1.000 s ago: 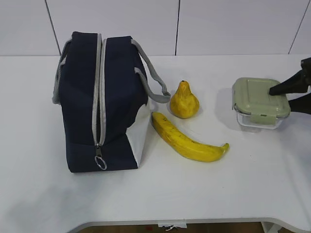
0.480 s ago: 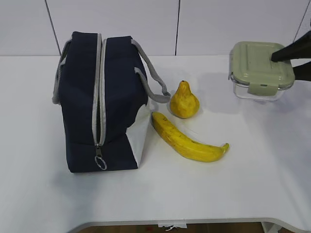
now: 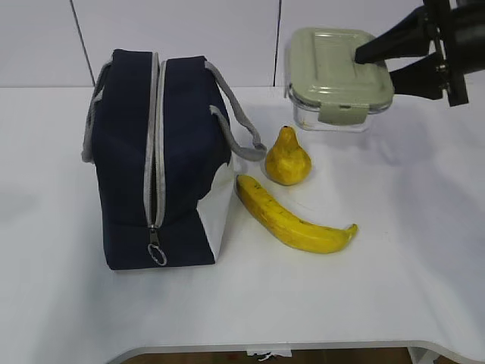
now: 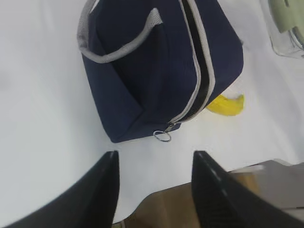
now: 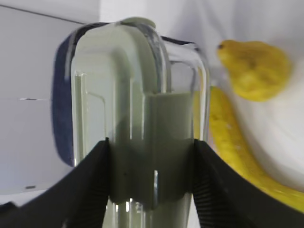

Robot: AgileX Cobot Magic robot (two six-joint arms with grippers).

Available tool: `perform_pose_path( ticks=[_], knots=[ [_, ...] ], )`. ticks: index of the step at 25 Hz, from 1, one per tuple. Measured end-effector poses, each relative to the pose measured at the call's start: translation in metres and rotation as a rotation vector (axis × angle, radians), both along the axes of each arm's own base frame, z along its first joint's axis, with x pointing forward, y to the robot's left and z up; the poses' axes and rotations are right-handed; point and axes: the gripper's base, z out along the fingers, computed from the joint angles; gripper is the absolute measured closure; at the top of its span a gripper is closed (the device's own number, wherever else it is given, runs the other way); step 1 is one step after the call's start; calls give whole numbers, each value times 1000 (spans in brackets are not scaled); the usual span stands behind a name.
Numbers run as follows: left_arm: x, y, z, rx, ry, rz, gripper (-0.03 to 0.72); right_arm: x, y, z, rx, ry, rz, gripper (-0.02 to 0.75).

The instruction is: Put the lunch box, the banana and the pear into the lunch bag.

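My right gripper (image 3: 371,64) is shut on the lunch box (image 3: 333,74), a clear container with a sage-green lid, and holds it in the air above the pear (image 3: 286,158). In the right wrist view the box (image 5: 137,118) sits clamped between the fingers (image 5: 90,180). The banana (image 3: 292,220) lies on the table in front of the pear. The navy lunch bag (image 3: 155,159) stands at the left with its zipper partly open. My left gripper (image 4: 154,190) is open and empty, in the air off to the side of the bag.
The white table (image 3: 379,288) has its front edge close below the bag. A grey webbing handle (image 3: 239,133) hangs off the bag toward the pear. A panelled wall stands behind.
My right gripper has lifted the lunch box off the table and carried it up and to the left, from the right edge to above the pear. The rest has not moved.
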Motion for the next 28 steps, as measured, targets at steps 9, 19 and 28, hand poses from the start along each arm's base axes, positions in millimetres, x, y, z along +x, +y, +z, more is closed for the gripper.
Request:
perform_pose_path(
  ticks=[9,19,28],
  knots=[
    [100,-19,2,-15,172,-146,307,4,47,32,17,-104,130,353],
    [187,-36,-12,-96,252,-238,304,-1,89,42,29,-142,210,353],
    [220,-44,-40,-158,352,-276,304,2,114,46,58,-179,162,353]
  ],
)
